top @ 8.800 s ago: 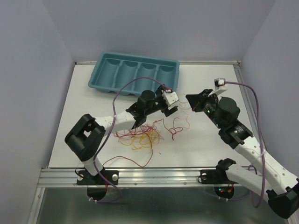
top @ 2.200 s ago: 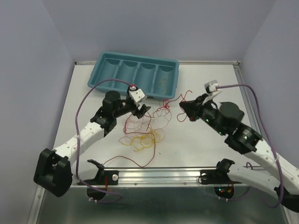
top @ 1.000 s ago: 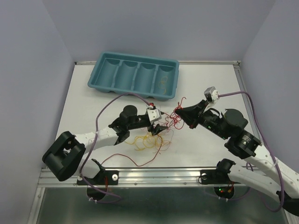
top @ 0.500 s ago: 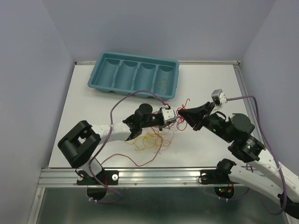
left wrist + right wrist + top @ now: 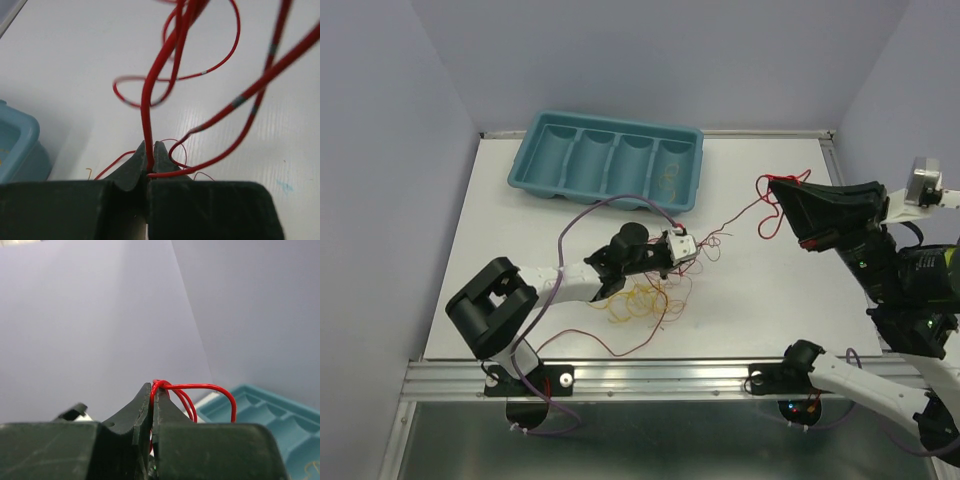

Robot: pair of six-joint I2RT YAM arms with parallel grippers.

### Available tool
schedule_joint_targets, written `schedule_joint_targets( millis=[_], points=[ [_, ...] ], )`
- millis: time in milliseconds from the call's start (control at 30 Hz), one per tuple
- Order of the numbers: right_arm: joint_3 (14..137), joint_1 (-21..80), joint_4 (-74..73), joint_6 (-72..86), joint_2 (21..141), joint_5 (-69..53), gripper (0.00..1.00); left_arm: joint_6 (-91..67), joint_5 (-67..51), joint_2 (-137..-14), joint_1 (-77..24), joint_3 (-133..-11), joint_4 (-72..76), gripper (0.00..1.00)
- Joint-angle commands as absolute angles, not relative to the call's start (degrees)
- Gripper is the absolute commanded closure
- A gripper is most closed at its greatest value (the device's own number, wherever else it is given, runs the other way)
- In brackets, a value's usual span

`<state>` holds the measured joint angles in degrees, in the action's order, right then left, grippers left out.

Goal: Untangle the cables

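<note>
Top external view showed your left arm lying low over the surface, its left jaws clenched on a red wire just right of the heap of cables. That red wire rose off the surface, up and right, to your right arm, whose right jaws were lifted near the right edge and pinched tight on its looped end. Left wrist view had the strand nipped between closed tips, with more red loops curling beyond. Right wrist view had the loop caught at the very tips. Red, orange and yellow cables lay tangled under your left arm. One yellow wire lay in the rightmost compartment of the teal tray.
</note>
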<state>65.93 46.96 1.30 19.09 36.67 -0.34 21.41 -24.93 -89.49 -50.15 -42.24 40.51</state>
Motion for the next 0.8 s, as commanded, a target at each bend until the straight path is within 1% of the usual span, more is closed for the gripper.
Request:
schedule_joint_targets(
  millis=[0, 33, 167, 233, 333, 400, 467, 567, 600, 667, 700, 733, 767],
  points=[
    [75.92, 47.29, 6.59, 19.42, 39.72, 1.14, 0.99, 23.03, -23.29, -90.26, -49.92, -42.63, 41.4, 1.0],
    [78.46, 47.2, 6.5, 19.6, 40.6, 1.32, 0.99, 23.2, -23.2, -90.44, -49.92, -42.71, 41.31, 1.0],
    [80.85, 47.2, 6.5, 18.9, 42.54, 1.4, 0.99, 23.99, -22.5, -89.56, -49.92, -42.19, 40.96, 1.0],
    [82.78, 47.28, 7.03, 18.11, 42.89, 4.54, 0.99, 24.34, -21.72, -90.52, -49.92, -42.1, 40.96, 1.0],
    [89.45, 47.29, 7.91, 17.32, 44.9, 7.38, 0.99, 24.7, -20.13, -93.06, -49.92, -42.97, 40.34, 1.0],
    [94.1, 47.29, 7.91, 17.84, 46.05, 7.21, 0.99, 24.44, -19.6, -93.43, -49.92, -44.03, 39.12, 1.0],
    [95.27, 47.29, 7.82, 18.98, 47.19, 6.51, 0.99, 24.08, -20.21, -91.85, -49.92, -44.21, 38.67, 0.95],
    [91.42, 47.29, 7.3, 20.48, 45.62, 6.41, 0.99, 23.64, -21.35, -86.41, -49.92, -42.98, 38.58, 0.88],
    [89.58, 47.2, 7.29, 20.74, 44.83, 6.94, 0.99, 23.64, -21.53, -84.74, -49.92, -42.63, 37.8, 0.84],
    [84.39, 47.29, 7.29, 20.22, 42.82, 9.48, 0.99, 24.6, -22.41, -80.08, -49.92, -41.49, 36.48, 0.71],
    [83.07, 47.2, 7.29, 19.61, 42.37, 10.45, 1.0, 25.04, -23.11, -78.5, -49.92, -40.53, 35.34, 0.69],
    [81.66, 47.28, 7.38, 19.25, 41.84, 12.55, 0.99, 25.57, -23.29, -75.53, -49.92, -39.91, 34.81, 0.62],
    [79.65, 47.29, 7.38, 18.99, 41.49, 13.35, 0.99, 26.27, -23.12, -74.02, -49.92, -39.21, 34.54, 0.58]
  ],
)
